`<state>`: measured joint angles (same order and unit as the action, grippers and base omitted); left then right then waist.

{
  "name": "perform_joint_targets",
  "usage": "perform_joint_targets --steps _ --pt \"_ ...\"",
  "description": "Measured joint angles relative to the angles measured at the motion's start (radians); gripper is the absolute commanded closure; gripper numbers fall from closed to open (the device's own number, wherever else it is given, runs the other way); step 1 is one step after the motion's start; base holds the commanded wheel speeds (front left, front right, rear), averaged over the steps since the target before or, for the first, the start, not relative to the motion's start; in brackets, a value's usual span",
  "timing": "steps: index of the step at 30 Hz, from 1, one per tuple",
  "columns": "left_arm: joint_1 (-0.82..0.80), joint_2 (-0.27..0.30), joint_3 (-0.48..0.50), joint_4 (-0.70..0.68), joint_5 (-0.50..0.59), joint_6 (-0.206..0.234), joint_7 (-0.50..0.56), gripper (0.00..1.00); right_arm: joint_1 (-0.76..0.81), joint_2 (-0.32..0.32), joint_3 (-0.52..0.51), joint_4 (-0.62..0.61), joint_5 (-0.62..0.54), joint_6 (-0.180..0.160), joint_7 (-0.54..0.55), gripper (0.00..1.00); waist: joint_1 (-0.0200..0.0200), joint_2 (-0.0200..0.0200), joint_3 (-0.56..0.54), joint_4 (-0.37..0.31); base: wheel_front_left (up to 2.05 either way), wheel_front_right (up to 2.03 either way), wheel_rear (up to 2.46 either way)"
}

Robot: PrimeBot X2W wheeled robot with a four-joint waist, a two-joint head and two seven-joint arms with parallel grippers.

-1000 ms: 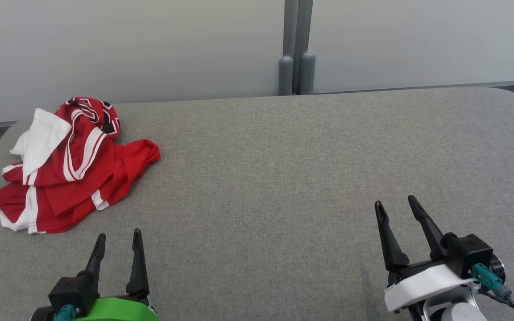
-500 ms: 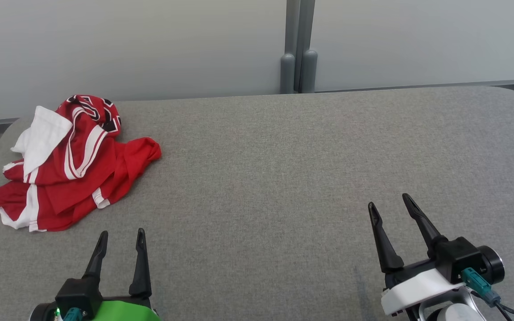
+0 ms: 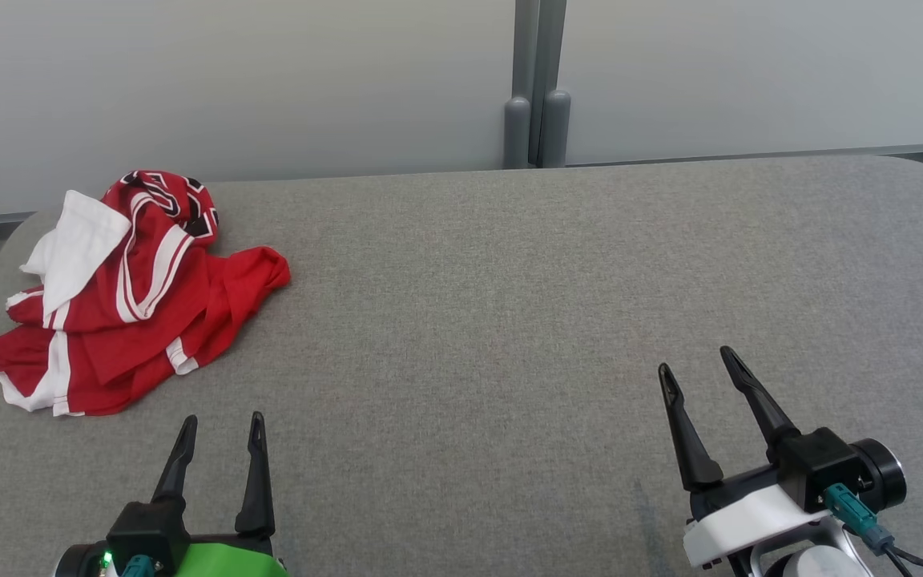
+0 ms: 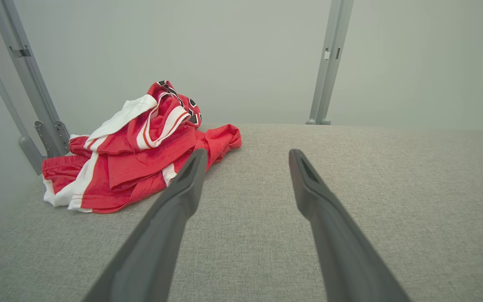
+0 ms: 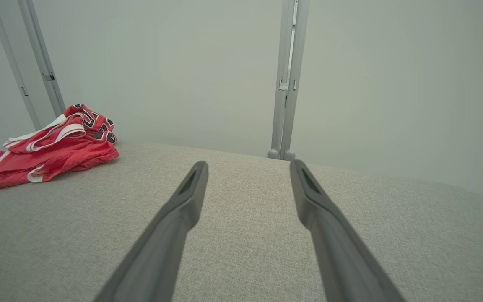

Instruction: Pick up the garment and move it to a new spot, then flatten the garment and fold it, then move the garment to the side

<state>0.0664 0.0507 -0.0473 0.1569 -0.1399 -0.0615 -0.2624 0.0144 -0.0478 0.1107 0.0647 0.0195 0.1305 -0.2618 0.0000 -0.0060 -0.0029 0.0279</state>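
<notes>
Head view: a crumpled red jersey (image 3: 133,296) is lying at 10 o'clock. The left gripper (image 3: 223,417) and right gripper (image 3: 695,359) are standing spread, empty.

- Soft, even light is spreading over the grey table (image 3: 509,280), bright and flat.
- The red garment (image 3: 133,296) is throwing just a thin shadow along its near edge.
- The head view is coming through crisp.
- In the wrist views the wide lens is tilting the wall posts (image 4: 329,63), and the left gripper (image 4: 247,152) and right gripper (image 5: 249,162) are blurring toward their near ends.
</notes>
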Motion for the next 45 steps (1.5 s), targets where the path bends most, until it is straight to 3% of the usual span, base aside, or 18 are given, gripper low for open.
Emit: perform_joint_targets --steps 26,34,45 --pt "-0.001 -0.001 -0.007 0.001 0.000 0.000 0.000 0.00 0.002 0.000 -0.016 -0.006 0.014 0.000 -0.001 0.00 0.0000 0.0000 0.001 0.030 0.00 0.00 0.00" --pt "-0.014 -0.001 -0.013 -0.007 -0.005 0.004 -0.001 0.00 0.001 0.000 -0.010 -0.016 0.026 0.000 -0.001 0.00 0.0000 0.0000 0.007 0.111 0.00 0.00 0.00" --pt "-0.019 -0.001 -0.011 -0.023 -0.031 0.020 -0.002 0.00 -0.020 0.000 0.003 -0.020 0.021 0.000 -0.001 0.00 0.0000 0.0000 0.031 0.289 0.00 0.00 0.00"
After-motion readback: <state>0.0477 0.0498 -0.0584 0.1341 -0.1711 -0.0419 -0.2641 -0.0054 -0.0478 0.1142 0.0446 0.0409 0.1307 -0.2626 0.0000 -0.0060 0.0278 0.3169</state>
